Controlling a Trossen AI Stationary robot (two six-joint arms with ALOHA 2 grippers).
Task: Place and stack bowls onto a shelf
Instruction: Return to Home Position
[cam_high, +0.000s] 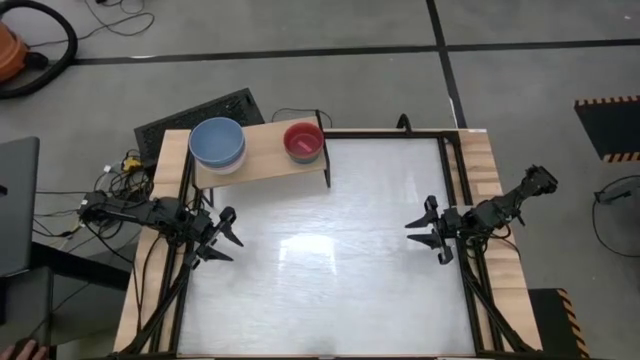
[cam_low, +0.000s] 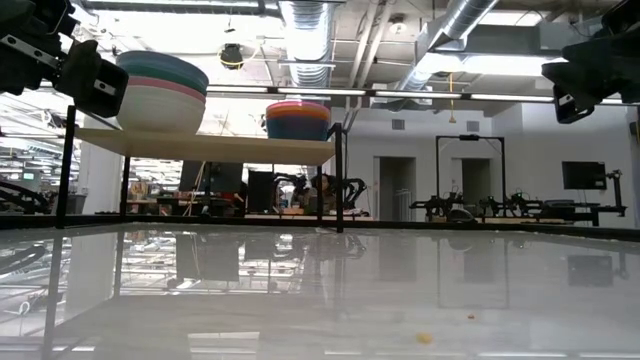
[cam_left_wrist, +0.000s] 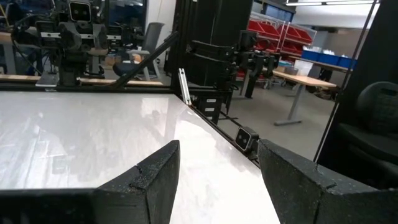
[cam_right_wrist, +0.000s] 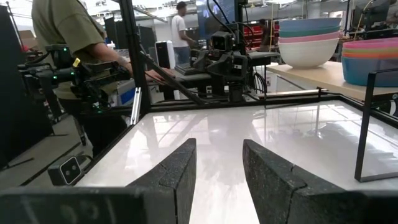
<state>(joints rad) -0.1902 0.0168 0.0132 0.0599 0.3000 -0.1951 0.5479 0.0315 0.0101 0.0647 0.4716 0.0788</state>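
Observation:
The shelf (cam_high: 262, 153) stands on thin black legs at the table's far left. On it sit two stacks. The larger bowls (cam_high: 217, 143) are nested with light blue on top, white lowest (cam_low: 160, 92). The smaller bowls (cam_high: 303, 141) are nested with red on top, cyan lowest (cam_low: 298, 120). Both stacks also show in the right wrist view (cam_right_wrist: 309, 40) (cam_right_wrist: 372, 59). My left gripper (cam_high: 227, 237) hovers open above the table's left edge. My right gripper (cam_high: 424, 237) hovers open above the right edge. Neither holds anything.
The white tabletop (cam_high: 330, 270) lies between both grippers with wooden side rails (cam_high: 478, 160). A dark keyboard-like item (cam_high: 195, 115) lies behind the shelf. People (cam_right_wrist: 68, 31) stand beyond the table's left side in the right wrist view. A hand (cam_high: 25, 350) shows at the near left corner.

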